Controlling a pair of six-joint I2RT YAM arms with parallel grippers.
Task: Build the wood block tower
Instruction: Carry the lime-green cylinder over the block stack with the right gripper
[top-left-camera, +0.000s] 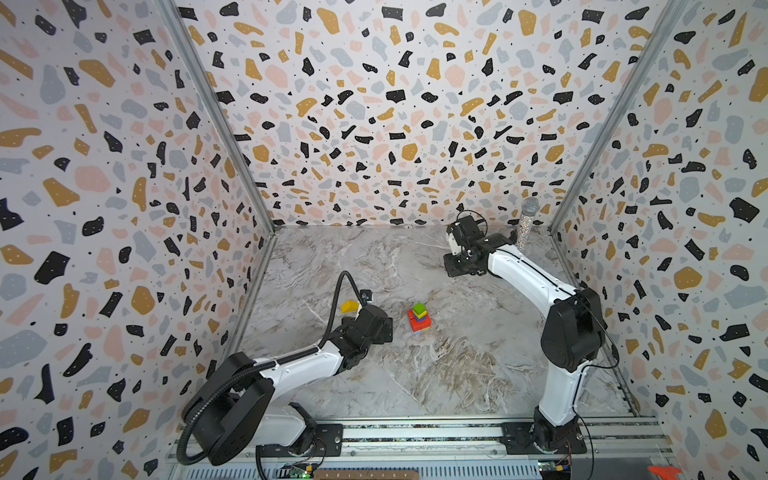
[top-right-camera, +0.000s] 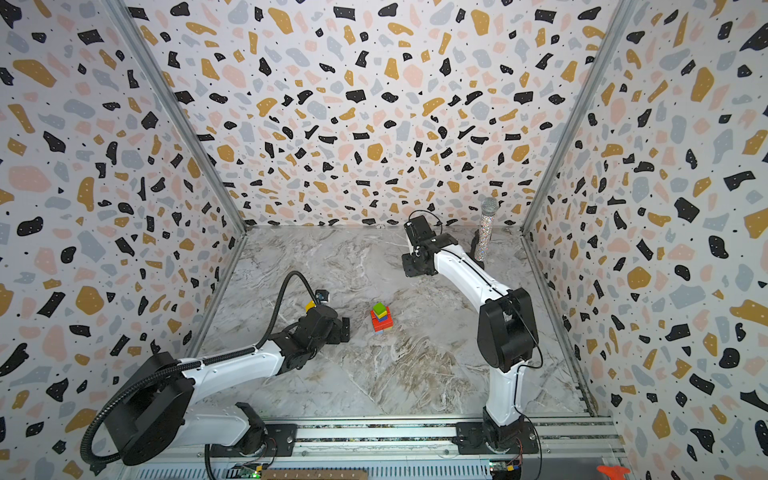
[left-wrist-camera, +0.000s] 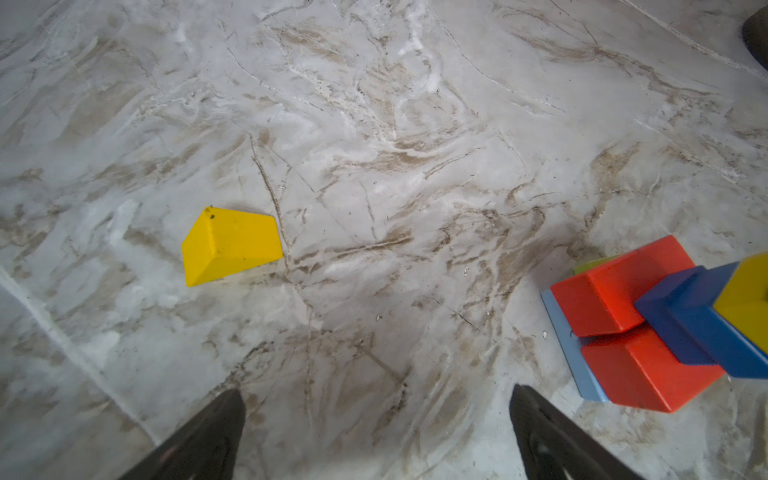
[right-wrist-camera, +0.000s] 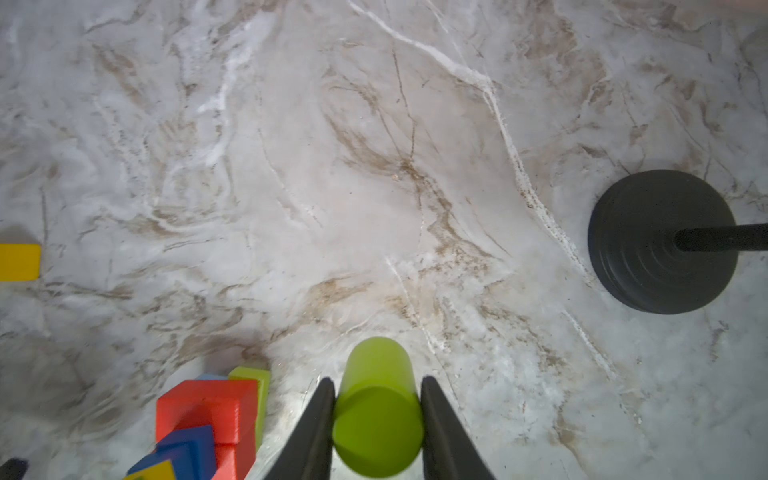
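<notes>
The right fingers (right-wrist-camera: 316, 432) pinch a lime-green cylinder (right-wrist-camera: 376, 428) from both sides, its round end face turned to the wrist camera. They hold it raised above the marble counter (top-left-camera: 457, 365). In both top views that wrist hangs in the upper right of the frame, near the back wall and away from the tower (top-left-camera: 419, 318).

The left fingers (left-wrist-camera: 548, 436) are spread wide over bare counter with nothing between them. A loose yellow wedge-shaped block (left-wrist-camera: 232, 245) lies ahead of them toward one finger, and the tower's foot (left-wrist-camera: 648, 332) lies toward the other; neither is touched. From above, the yellow block (top-left-camera: 349, 306) sits just up and left of the left wrist, left of centre frame.

The tower (top-right-camera: 382, 318) is a narrow stack. It has a flat light-blue piece at the bottom, then two red bricks side by side, a dark blue brick across them and a yellow block above. A green cube is on top, and a sliver of green shows at its foot.

The tower stands near the middle of both top views with open marble on every side. Patterned walls close the left, right and back, and a metal rail runs along the lower edge. A glittery microphone (top-left-camera: 528, 224) on a black round stand (right-wrist-camera: 660, 241) occupies the upper right corner, just behind the right forearm.
</notes>
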